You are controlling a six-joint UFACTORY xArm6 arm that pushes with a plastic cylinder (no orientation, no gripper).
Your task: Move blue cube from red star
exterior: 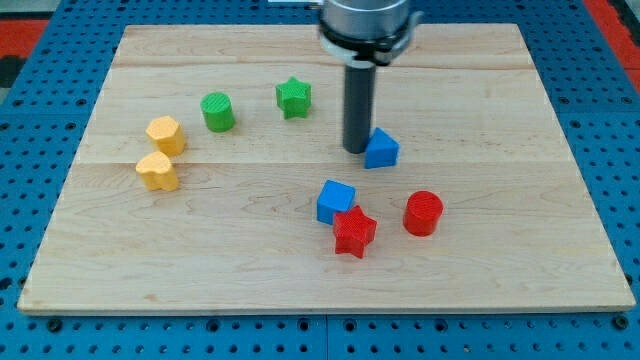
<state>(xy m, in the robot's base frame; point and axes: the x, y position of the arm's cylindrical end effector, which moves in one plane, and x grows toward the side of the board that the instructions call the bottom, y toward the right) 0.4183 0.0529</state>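
Observation:
The blue cube sits right of the board's middle, touching the red star, which lies just below and to its right. My tip stands above them toward the view's top, just left of a blue triangular block and touching or nearly touching it. The tip is well apart from the blue cube.
A red cylinder stands right of the red star. A green star and a green cylinder lie toward the view's top left. Two yellow blocks lie at the left. The wooden board rests on a blue pegboard.

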